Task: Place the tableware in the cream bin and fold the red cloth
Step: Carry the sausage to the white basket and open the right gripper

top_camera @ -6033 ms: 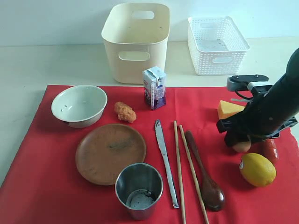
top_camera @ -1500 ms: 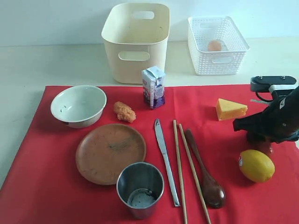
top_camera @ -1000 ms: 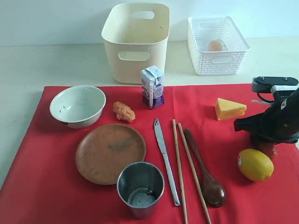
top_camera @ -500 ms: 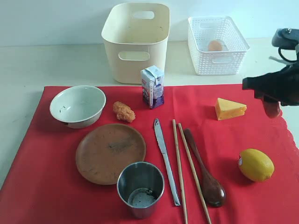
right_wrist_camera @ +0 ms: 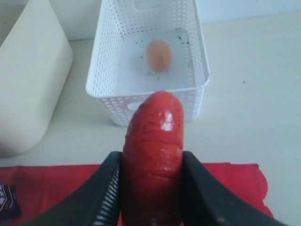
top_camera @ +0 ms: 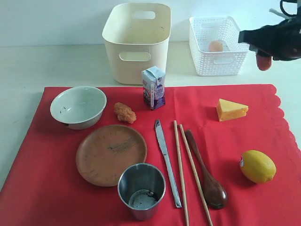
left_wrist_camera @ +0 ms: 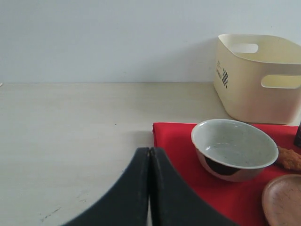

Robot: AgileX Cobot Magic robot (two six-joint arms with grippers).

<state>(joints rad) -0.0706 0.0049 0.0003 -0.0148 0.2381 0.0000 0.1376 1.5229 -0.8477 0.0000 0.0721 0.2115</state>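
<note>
1. The red cloth [top_camera: 42, 188] lies flat and unfolded. It cannot be folded while items rest on it. Lifting an edge early would tip the steel cup [top_camera: 141, 190] and roll the lemon [top_camera: 257, 166].
2. The cream bin [top_camera: 136, 52] stands just behind the cloth's far edge. No tableware shows inside it.
3. The white basket [top_camera: 218, 59] stands beside the bin, on its right.
4. The brown plate [top_camera: 111, 154], the pale bowl [top_camera: 79, 106], the knife [top_camera: 165, 160], the chopsticks [top_camera: 184, 174] and the wooden spoon [top_camera: 207, 179] all lie on the cloth, untouched.
5. My right gripper [right_wrist_camera: 151, 188] is clamped on a red sausage [right_wrist_camera: 153, 155], held in the air near the basket's right front corner.
   - Its skin is glossy, so a loose grip or a jolt could let it slide out onto the table.
   - If I release too soon, it may strike the basket's rim and bounce away.
   - If I release from too high, it may hit the egg [right_wrist_camera: 158, 54] in the basket and crack it.
6. My left gripper [left_wrist_camera: 149, 188] is closed on nothing and hangs in the air off the cloth near the bowl.
</note>
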